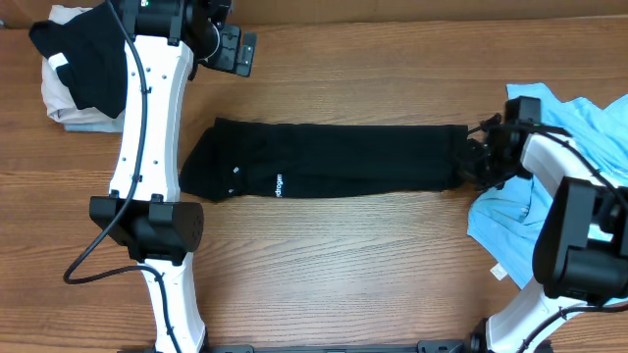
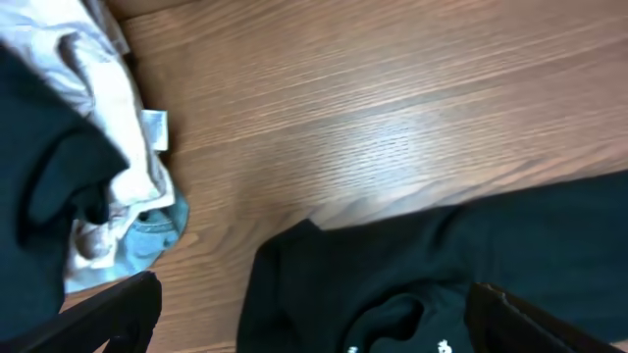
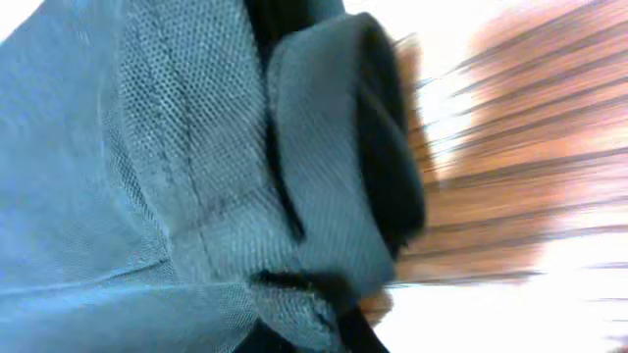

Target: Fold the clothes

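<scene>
The large black T-shirt [image 1: 334, 157] lies as a long folded strip across the middle of the table, white lettering near its left end. My right gripper [image 1: 473, 157] is at the strip's right end, shut on the cloth. In the right wrist view the gripper [image 3: 339, 294] pinches a folded hem of the black T-shirt [image 3: 196, 147], which fills the left two thirds of the view. A light blue T-shirt [image 1: 599, 127] lies crumpled under the right arm. My left gripper [image 1: 231, 49] hangs open at the back left. Its fingers [image 2: 118, 314] are high above the table behind the black T-shirt's [image 2: 442, 265] left end, without touching it.
A pile of clothes [image 1: 74, 59], black on top of white, sits at the back left corner and shows in the left wrist view as the pile [image 2: 59, 147] with a blue bit beneath. The left arm [image 1: 147, 147] stretches along the table's left side.
</scene>
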You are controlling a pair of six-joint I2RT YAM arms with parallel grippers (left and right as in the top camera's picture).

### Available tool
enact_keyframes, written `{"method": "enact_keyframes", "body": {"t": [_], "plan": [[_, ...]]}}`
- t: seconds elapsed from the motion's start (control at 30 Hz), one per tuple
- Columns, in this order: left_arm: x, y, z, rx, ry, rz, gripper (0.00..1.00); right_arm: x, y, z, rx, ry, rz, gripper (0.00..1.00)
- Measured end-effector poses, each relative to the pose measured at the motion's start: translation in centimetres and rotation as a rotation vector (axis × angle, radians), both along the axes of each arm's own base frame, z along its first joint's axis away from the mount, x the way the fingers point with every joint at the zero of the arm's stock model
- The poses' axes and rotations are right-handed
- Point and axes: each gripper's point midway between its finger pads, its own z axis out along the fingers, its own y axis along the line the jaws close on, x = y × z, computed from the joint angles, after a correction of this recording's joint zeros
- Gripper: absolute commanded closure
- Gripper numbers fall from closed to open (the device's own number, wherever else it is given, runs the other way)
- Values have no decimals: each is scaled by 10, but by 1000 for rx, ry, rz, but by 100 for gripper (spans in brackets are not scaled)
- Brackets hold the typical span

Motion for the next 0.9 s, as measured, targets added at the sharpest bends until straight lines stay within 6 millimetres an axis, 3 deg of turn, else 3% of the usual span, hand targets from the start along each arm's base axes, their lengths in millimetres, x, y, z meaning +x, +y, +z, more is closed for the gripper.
{"method": "enact_keyframes", "body": {"t": [0.1,0.2,0.27,0.33,0.43,0.53,0.73,0.77,0.9], "plan": [[2,7,1,38,-10,21,0,5,-29,19,6,4,-69,96],[3,14,2,68,-18,39,0,12,-74,53,-15,-25,-131,96],[3,15,2,77,-19,44,0,10,-88,66,-22,-25,-147,96],[4,17,3,83,-24,49,0,11,-96,76,-28,-32,-148,96],[6,21,3,83,-30,57,0,12,-88,84,-14,-39,-101,96],[7,25,4,81,-34,65,0,12,-64,84,0,-28,-21,96],[10,31,3,66,-35,76,0,18,29,84,14,-20,231,96],[10,32,0,65,-30,75,0,17,52,84,15,-20,292,95],[9,31,-22,64,17,72,0,12,104,83,-17,-19,420,85]]}}
